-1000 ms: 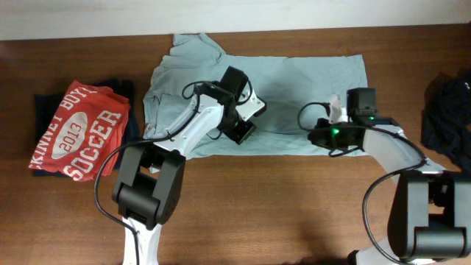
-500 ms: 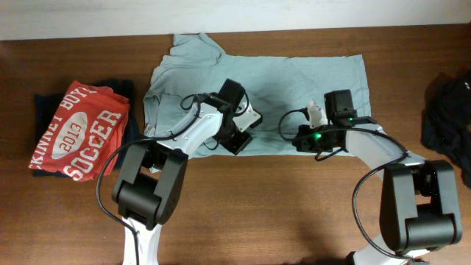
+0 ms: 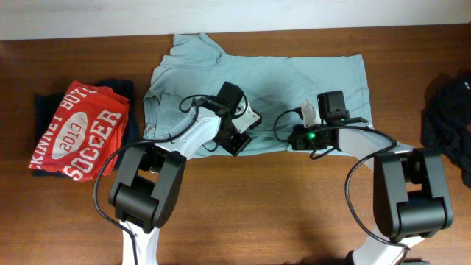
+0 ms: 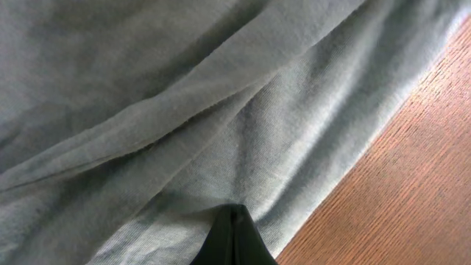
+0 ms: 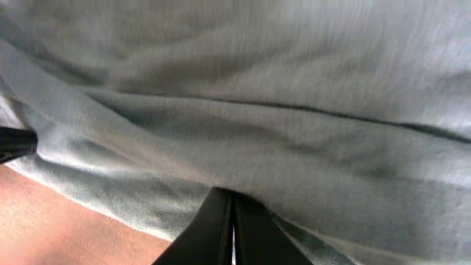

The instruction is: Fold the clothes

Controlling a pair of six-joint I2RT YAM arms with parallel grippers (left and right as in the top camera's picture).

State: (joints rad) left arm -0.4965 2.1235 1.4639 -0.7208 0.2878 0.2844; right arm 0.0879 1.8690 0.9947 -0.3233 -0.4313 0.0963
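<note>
Left gripper (image 4: 234,212) and right gripper (image 5: 232,195) clamp crosswise-lying shirt (image 3: 294,73), collar pointing left.

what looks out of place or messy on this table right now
Nothing is spilled or damaged. The dark clothes at the right edge of the table lie in a loose heap, partly out of frame. The red soccer shirt sits slightly askew on a dark folded garment at left. The grey-green t-shirt is rumpled at its near hem.
</note>
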